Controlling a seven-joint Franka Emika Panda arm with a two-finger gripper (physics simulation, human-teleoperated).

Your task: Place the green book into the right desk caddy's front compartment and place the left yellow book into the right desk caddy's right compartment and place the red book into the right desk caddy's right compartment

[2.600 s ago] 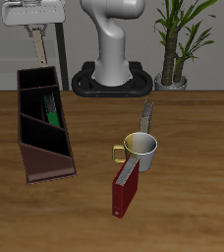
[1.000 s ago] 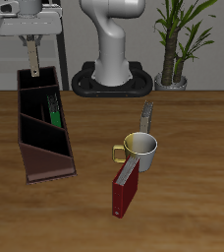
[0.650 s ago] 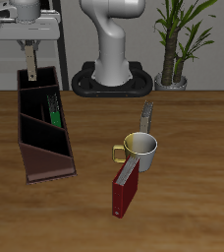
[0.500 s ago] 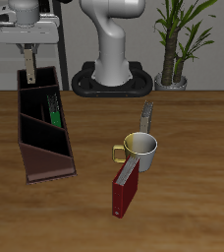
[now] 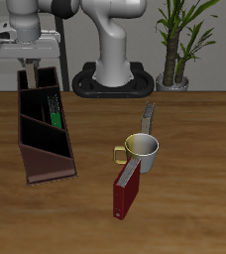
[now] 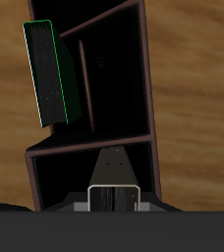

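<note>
Yellow book (image 5: 32, 72) – partly inside caddy's rear compartment.

I see the long dark maroon-brown desk caddy (image 5: 43, 134) with the bright-green hardcover book (image 5: 54, 109) upright inside. The thin olive-grey yellow book (image 5: 32, 71) hangs partly inside its rear section. The dark-red hardcover book (image 5: 126, 191) stands near the front edge.

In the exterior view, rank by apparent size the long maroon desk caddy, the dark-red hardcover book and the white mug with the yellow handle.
1. The long maroon desk caddy, clearly largest.
2. The dark-red hardcover book.
3. The white mug with the yellow handle; close to the book, which also stands nearer the camera, so this order is unsure.
</note>
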